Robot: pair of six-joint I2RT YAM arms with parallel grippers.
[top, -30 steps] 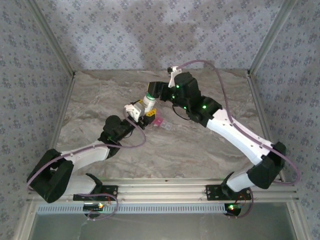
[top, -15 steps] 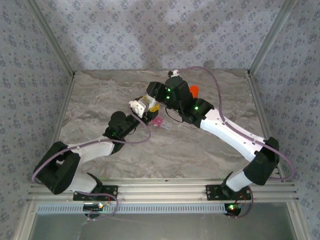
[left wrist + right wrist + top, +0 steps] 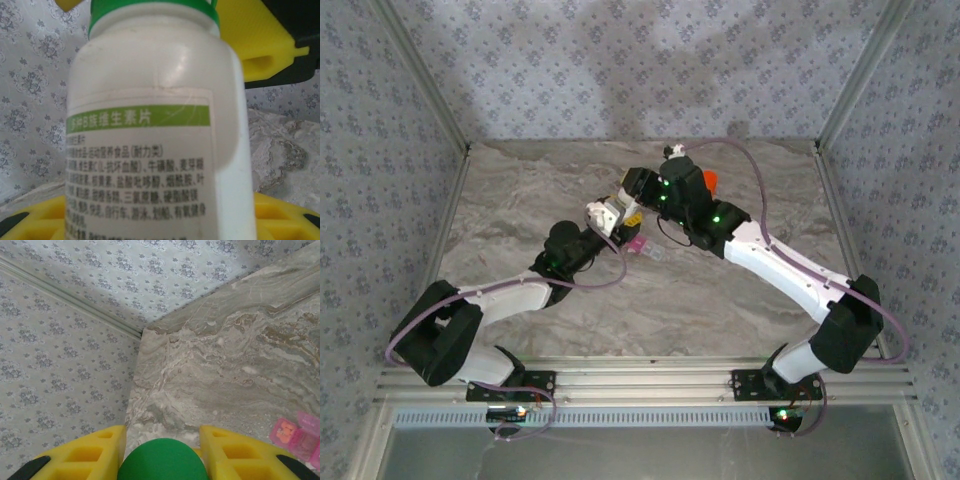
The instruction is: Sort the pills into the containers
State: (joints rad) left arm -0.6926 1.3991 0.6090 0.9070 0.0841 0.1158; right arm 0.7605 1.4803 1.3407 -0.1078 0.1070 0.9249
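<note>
Left gripper [image 3: 612,218] is your clear one: you see it pinching a white bottle [image 3: 150,125] by the body and holding it above the table [image 3: 520,190], near the middle. Your left wrist view has the bottle's label side up close, with a green band and small printed text, and the green cap [image 3: 162,462] at the end away from that camera. You get the left gripper's yellow fingers [image 3: 285,215] along the bottom of that view. The right gripper [image 3: 162,440] meets the bottle from the far side. Its yellow fingers [image 3: 95,452] sit close on both sides of the cap, but you cannot tell whether they are pressed onto it or only just beside it. The pill box [image 3: 642,247] lies flat on the table about midway between the left and right edges. It is just on the near side of the two grippers and nothing touches it. Your right wrist view catches its pink section [image 3: 295,437] at the lower right, with something pale orange in one compartment, too small to tell what. A small orange object [image 3: 709,181] sits on the table behind the right arm, toward the far edge; you cannot make out what it is.
</note>
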